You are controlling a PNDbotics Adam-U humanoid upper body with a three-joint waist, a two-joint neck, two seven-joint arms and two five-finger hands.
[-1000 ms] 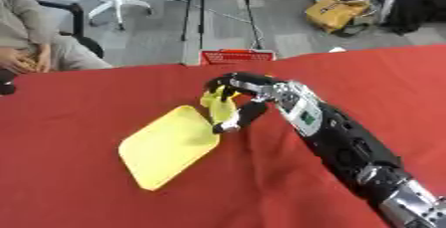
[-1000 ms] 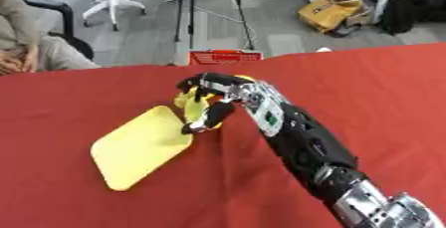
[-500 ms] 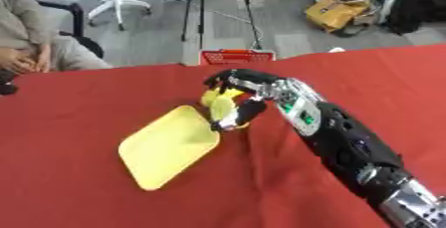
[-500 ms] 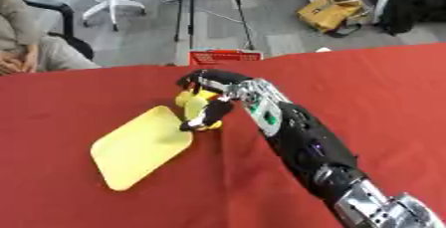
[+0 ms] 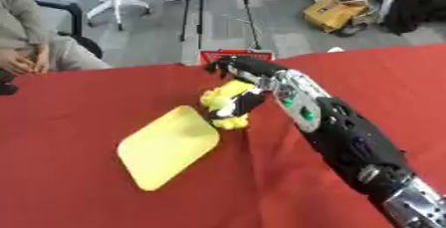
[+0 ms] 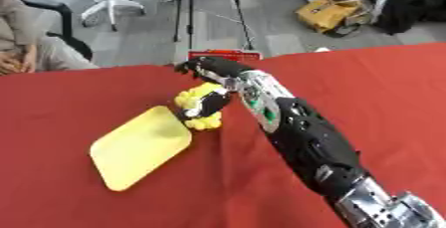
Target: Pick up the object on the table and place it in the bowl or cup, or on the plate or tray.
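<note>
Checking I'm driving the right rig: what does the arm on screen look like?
Only the right arm shows: bulky black segments, a silver-white forearm plate with small green marks, and silver metal near the bottom corner. The right hand is black with dark fingers. No cables visible.

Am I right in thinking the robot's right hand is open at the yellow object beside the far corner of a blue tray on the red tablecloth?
Not quite: the tray is yellow, not blue, as the left eye view shows. The rest holds: the right hand is open at the yellow object beside the tray's far corner, on the red tablecloth.
</note>
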